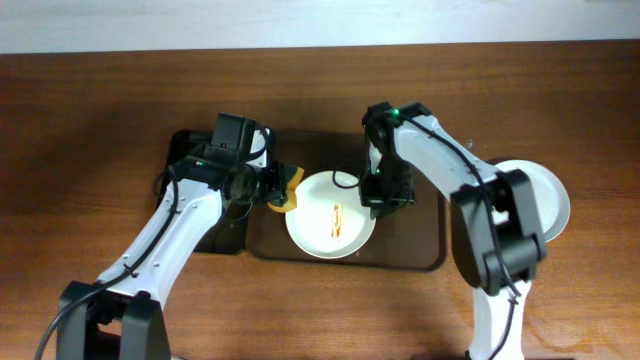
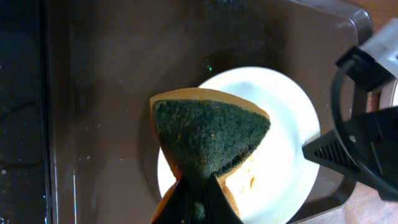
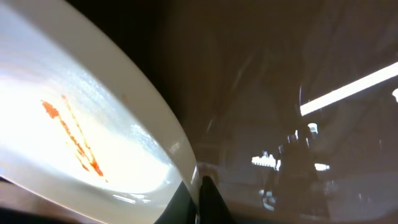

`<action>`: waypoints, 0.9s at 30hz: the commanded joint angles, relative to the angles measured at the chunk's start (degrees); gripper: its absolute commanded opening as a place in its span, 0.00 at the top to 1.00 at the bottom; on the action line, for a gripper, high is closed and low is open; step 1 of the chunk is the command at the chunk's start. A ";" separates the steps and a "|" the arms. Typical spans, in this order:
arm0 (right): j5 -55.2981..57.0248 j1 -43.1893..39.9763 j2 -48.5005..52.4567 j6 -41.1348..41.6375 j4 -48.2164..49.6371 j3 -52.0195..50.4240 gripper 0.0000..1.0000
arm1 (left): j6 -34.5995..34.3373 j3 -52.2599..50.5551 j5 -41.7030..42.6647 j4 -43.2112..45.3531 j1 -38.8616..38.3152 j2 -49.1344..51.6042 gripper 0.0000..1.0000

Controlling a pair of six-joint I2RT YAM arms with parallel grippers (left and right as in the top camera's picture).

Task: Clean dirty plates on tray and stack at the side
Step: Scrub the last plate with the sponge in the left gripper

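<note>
The sponge (image 1: 285,190) is clamped in the left gripper (image 1: 272,190) and is held just over the left rim of the white plate (image 1: 325,238). From the left wrist the sponge (image 2: 208,140) is seen as a wedge: a coarse dark green scouring face, flecked with orange, backed by a yellow-orange foam body, its narrow end pinched between the fingers (image 2: 186,205) at the bottom edge. Beneath it the plate (image 2: 280,124) lies round, smooth and glossy on the brown tray (image 2: 112,93), whose surface is wet and speckled with droplets. An orange-red streak (image 1: 336,220) is seen near the middle of the plate; on the right wrist view it is shown as thin smeared lines (image 3: 71,134) across the shiny white surface (image 3: 74,81). The right gripper (image 1: 385,200) is placed at the plate's right rim, and the rim is seen running straight down to its fingertips (image 3: 208,196), which are closed. Off the tray, at the right of the wooden table (image 1: 100,100), a stack of white plates (image 1: 550,195) is partly hidden behind the right arm.
</note>
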 commanded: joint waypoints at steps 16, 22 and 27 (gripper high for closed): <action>1.18 0.13 -13.03 11.63 30.01 -24.33 0.96 | -4.68 -14.95 19.47 21.27 -0.63 -1.22 1.00; 1.03 0.13 -13.03 11.61 29.79 -24.33 0.96 | -11.82 -16.55 19.39 28.48 -6.21 1.49 1.00; 1.05 0.13 -13.03 11.41 29.35 -24.33 0.96 | -18.75 -16.55 19.58 36.37 -8.96 10.14 1.00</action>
